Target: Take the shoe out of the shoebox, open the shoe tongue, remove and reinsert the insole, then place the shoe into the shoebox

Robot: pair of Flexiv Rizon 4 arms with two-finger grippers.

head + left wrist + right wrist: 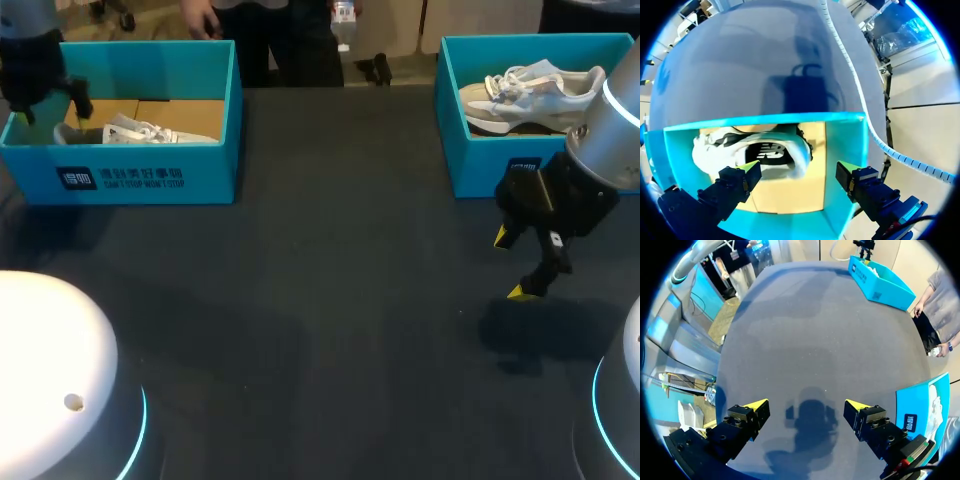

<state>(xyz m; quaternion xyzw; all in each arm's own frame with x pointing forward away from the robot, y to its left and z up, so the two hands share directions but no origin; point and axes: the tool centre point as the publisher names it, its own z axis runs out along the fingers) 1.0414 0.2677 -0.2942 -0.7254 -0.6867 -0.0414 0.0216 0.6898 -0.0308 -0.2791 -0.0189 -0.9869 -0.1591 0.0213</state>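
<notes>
The left gripper (799, 170) hangs over the left shoebox (845, 145), fingers apart. The white shoe (765, 150), with a dark side panel, lies inside the box ahead of the fingers, untouched. The right gripper (807, 405), fingers apart and empty, hangs over the table (330, 250) near the right shoebox (480, 165), which holds a second shoe (530, 90). Count: two teal boxes, two shoes.
</notes>
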